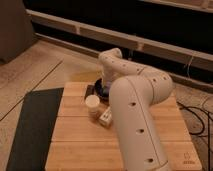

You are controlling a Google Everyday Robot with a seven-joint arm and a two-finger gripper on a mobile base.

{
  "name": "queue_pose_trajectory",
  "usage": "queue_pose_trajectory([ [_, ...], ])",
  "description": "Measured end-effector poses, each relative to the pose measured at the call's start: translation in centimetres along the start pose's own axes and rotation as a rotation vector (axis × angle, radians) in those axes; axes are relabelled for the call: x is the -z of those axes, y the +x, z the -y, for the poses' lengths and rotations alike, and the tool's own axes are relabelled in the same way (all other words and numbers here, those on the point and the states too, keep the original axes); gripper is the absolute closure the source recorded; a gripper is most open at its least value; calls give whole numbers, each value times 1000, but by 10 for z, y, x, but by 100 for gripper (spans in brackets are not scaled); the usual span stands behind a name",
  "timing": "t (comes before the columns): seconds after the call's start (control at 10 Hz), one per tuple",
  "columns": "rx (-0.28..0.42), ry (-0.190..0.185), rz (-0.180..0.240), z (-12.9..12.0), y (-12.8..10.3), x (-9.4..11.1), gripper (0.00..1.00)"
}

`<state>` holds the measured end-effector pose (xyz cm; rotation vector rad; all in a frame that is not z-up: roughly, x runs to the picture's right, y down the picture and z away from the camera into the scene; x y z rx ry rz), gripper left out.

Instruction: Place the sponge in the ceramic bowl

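Note:
The dark, glossy ceramic bowl [99,92] sits near the back edge of the wooden table [75,137], partly covered by my white arm. My gripper [105,83] hangs at the arm's far end, directly over the bowl and close to it. The sponge is hidden from this view. My large white arm segments fill the middle and right of the picture and block whatever lies behind them.
A small cream cup [92,103] stands just in front of the bowl, and a white rectangular block [105,118] lies just right of the cup. A dark mat [32,125] covers the floor left of the table. Cables [200,117] run along the floor to the right.

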<state>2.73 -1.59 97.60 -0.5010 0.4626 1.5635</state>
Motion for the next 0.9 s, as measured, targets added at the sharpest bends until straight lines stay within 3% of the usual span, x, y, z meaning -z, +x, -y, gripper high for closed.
queue_pose_trajectory([
  [0.2,0,0,0,0,0,0,61],
  [0.3,0,0,0,0,0,0,58],
  [0.7,0,0,0,0,0,0,22],
  [0.9,0,0,0,0,0,0,20],
])
